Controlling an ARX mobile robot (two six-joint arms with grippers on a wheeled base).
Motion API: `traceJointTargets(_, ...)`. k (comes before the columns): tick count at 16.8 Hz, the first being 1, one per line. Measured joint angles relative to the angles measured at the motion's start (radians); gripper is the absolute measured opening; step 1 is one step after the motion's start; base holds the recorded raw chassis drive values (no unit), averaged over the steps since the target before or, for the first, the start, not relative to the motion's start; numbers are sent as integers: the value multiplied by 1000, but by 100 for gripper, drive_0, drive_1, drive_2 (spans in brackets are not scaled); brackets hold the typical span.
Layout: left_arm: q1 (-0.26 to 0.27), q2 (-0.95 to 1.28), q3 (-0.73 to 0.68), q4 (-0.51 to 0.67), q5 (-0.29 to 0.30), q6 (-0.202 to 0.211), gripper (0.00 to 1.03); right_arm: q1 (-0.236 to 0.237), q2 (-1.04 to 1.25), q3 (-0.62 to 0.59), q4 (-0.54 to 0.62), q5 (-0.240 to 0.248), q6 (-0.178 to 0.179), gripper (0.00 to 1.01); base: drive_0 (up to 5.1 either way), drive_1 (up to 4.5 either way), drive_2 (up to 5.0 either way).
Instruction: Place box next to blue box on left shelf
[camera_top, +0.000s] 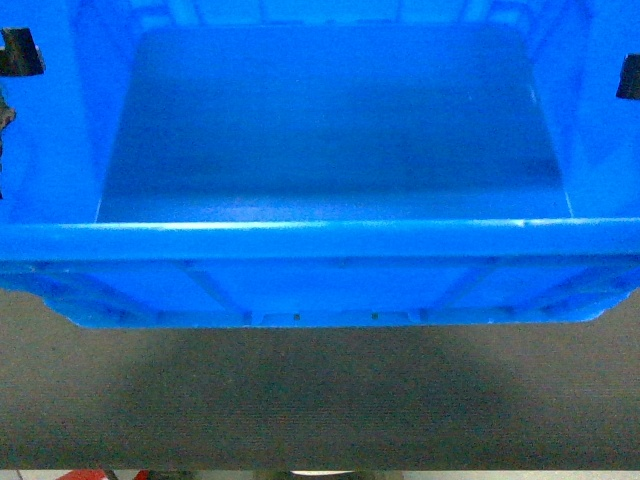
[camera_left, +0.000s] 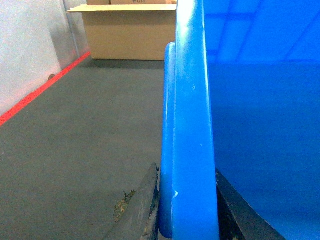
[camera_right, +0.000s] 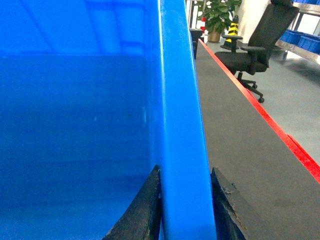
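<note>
The box (camera_top: 330, 140) fills the head view, held above grey floor (camera_top: 320, 400) with its open top facing up and its near rim level. It casts a shadow on the floor beneath, so it is judged to be carried, not resting.

The left end effector (camera_left: 187, 210) is clamped on the left wall of the box: one dark finger (camera_left: 137, 210) sits outside the rim and the other inside, both pressed against the plastic. The right end effector (camera_right: 185, 210) is clamped likewise on the right wall, one finger (camera_right: 227, 210) outside and its partner inside. Gripping opposite walls shares the load and keeps the box from tilting.

No shelf and no second blue box appear near the box, so the task is judged to be at the carrying stage.

Surroundings: a cardboard carton (camera_left: 127, 32) far left by a red floor line (camera_left: 40, 90); an office chair (camera_right: 257, 47) and potted plant (camera_right: 217, 15) far right.
</note>
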Motion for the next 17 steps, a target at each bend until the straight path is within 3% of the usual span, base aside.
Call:
traceJointTargets(3,-32,-16,-31,-2,-17,2,19,0,-52,-65,5,23,-8,22,0,0,0)
traceJointTargets(6,-60,-83,-39,-11,-29,24,19,-18,-120,-109,55,11,-27,22,0,0,0)
traceJointTargets(12,-62,-84,-43,-14,-30,26,19,-18,-124,-112,56,10,-31,21,-11,-11,-11)
traceJointTargets(17,-62,-84,-43,-16,-30,27,18,-18,-124,-112,55,8,-32,21,-195,-195,-195)
